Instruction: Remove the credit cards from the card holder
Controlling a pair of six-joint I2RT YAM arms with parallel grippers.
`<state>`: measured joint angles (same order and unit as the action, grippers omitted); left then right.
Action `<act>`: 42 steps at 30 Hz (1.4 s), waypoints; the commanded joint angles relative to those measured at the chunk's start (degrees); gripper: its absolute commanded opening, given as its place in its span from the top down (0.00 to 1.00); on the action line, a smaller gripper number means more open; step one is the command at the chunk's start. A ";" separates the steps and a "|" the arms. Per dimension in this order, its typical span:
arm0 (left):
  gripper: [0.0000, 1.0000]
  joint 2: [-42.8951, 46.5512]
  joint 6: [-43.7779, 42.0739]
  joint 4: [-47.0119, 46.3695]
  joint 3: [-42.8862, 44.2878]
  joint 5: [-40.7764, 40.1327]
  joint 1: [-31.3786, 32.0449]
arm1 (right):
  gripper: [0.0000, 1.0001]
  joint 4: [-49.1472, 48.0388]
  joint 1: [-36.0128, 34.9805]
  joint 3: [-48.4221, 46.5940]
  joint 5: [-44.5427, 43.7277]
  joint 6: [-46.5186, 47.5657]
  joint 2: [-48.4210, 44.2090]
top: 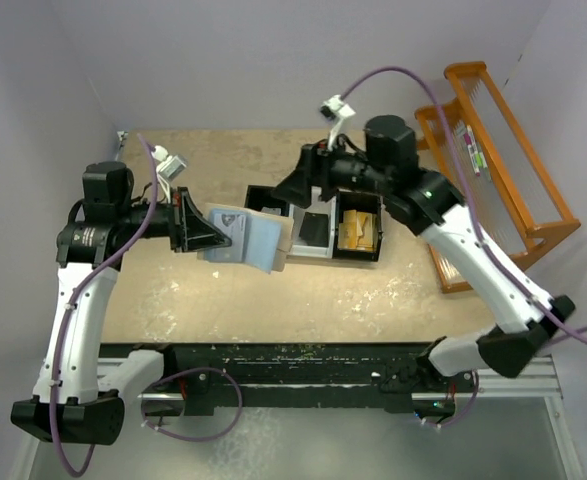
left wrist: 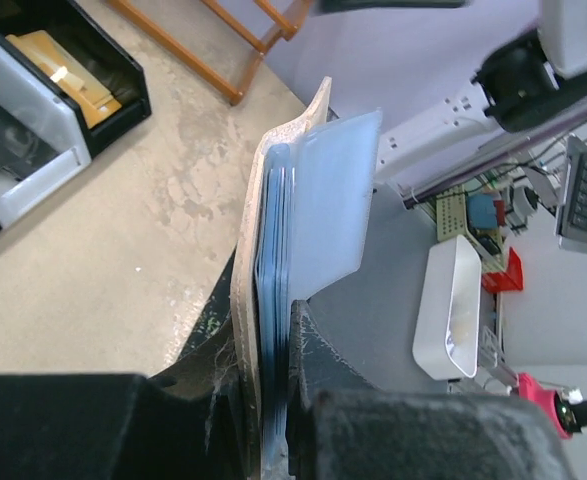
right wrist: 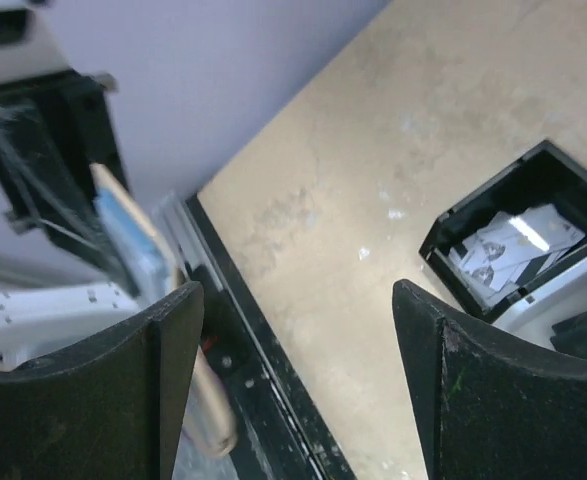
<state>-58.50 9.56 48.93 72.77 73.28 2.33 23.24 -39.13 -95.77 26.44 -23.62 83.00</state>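
The card holder (top: 251,240), cards (left wrist: 273,250) tucked inside, is held off the tabletop (top: 273,310), pinched at one edge in the left hand (top: 208,235). The right hand (right wrist: 295,295) stands wide and empty over the black tray (top: 373,259). Tugging a card could twist the holder out of that narrow grip.
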 commanded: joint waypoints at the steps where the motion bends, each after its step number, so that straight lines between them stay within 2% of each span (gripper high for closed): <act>1: 1.00 0.22 5.12 -4.68 1.23 -4.89 -0.17 | 0.22 -9.42 -0.86 2.93 -11.04 -6.27 -10.74; 6: 1.00 -0.62 4.98 -4.19 1.49 -8.24 -0.51 | 0.24 -15.84 -4.67 7.99 -6.40 -10.87 -14.56; 10: 1.00 -0.95 5.17 -4.45 1.57 -9.57 -0.79 | 0.28 -18.81 -11.35 10.81 -6.04 -12.61 -12.46; 13: 1.00 -1.22 4.67 -4.10 1.95 -9.82 -1.05 | 0.32 -20.26 -13.80 12.64 -5.45 -13.91 -10.11; 17: 1.00 -1.52 3.97 -3.26 2.87 -8.02 -1.51 | 0.36 -23.14 -14.13 17.11 -4.84 -15.85 -9.25; 22: 1.00 -2.44 4.82 -3.34 4.10 -4.26 -2.83 | 0.32 -23.35 -14.04 20.57 -2.57 -17.18 -8.50; 29: 1.00 -2.44 3.38 -1.63 4.45 -0.01 -5.48 | 0.31 -22.92 -13.89 19.83 -1.76 -17.10 -4.93; 42: 1.00 -1.55 5.52 -2.65 4.67 7.49 -6.18 | 0.30 -30.01 -11.03 23.80 2.71 -21.03 -6.54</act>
<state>-61.28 13.02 48.82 74.81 73.52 -3.55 -0.75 -50.59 -73.25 26.92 -43.03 78.32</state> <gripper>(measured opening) 0.151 0.696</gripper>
